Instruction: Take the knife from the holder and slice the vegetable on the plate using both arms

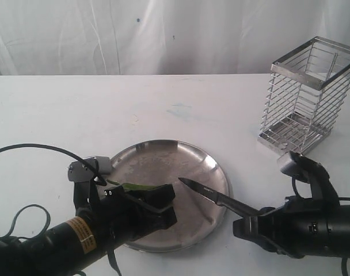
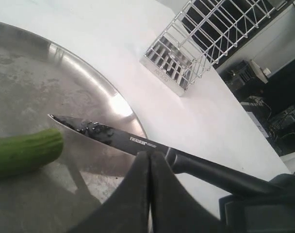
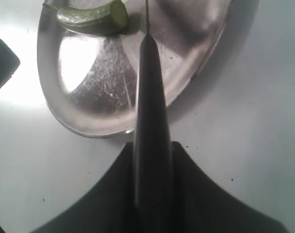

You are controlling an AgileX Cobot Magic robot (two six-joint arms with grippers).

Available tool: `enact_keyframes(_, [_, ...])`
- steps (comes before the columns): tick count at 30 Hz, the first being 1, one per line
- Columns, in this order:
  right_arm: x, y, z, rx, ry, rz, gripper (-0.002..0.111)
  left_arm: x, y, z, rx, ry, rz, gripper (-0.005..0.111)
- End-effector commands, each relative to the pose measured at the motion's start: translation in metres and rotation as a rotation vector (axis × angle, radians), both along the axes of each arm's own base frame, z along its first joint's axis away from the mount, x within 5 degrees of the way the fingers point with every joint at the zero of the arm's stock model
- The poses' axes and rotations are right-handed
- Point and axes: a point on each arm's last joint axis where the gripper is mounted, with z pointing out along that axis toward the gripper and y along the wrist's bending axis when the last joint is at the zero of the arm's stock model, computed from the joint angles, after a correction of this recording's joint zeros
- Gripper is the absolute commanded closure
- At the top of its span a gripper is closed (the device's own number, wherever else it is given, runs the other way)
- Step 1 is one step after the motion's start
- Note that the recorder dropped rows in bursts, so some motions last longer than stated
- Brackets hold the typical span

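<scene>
Black knife [image 1: 205, 191] in right jaws, tip near vegetable [image 1: 136, 187]

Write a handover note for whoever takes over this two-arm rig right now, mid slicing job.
Left gripper: shut, over the round steel plate near the green vegetable, not gripping it.
Right gripper: shut on the slim black knife by its handle; blade tip over the plate, pointing at the vegetable's blunt end.
Tall wire holder: stands apart from the plate, knife out.
Done: knife fetched.
Left: steady the vegetable and slice; no loose slices seen.
</scene>
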Motion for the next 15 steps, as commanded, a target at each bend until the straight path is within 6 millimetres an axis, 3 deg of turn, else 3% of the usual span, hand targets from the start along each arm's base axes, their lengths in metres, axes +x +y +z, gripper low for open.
enact_keyframes(1, [0.007, 0.006, 0.0, 0.055, 0.025, 0.027, 0.108, -0.003, 0.0, 0.002, 0.0, -0.012, -0.02, 0.107])
enact_keyframes(6, [0.011, 0.009, -0.006, 0.08, 0.077, 0.018, 0.105, -0.004, 0.0, 0.002, 0.003, -0.016, -0.035, 0.107])
enact_keyframes(15, [0.012, 0.007, -0.017, 0.062, 0.153, -0.023, 0.075, -0.004, 0.0, 0.002, 0.003, -0.016, -0.035, 0.107])
